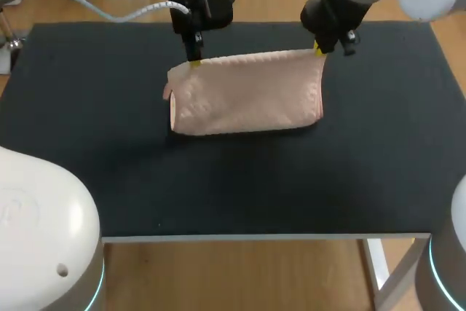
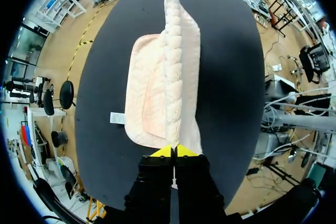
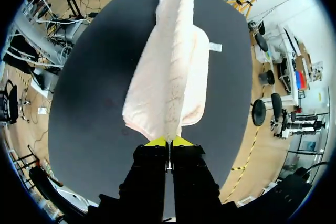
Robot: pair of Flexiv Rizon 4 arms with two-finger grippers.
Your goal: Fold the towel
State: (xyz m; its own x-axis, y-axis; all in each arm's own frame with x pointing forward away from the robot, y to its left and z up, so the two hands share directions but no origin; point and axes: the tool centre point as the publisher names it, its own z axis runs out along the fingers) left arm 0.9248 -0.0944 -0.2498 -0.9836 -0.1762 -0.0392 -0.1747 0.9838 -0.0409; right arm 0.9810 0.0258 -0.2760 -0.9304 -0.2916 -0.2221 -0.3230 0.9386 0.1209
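The pink towel [image 1: 247, 96] sits mid-way across the black table [image 1: 218, 194], towards its far side, with its far edge raised. The left gripper [image 1: 195, 62] and the right gripper [image 1: 319, 49] each pinch one corner of that edge, fingers narrow on the cloth.

Judged step: bring the edge over to make the fold.
- Move both grippers level and at equal pace, with the edge taut.
- Align the edge with the lower layer before release.

The head view hides the layering. The left wrist view shows the lower layer flat on the table, with a white label [image 2: 116, 118] at its side.
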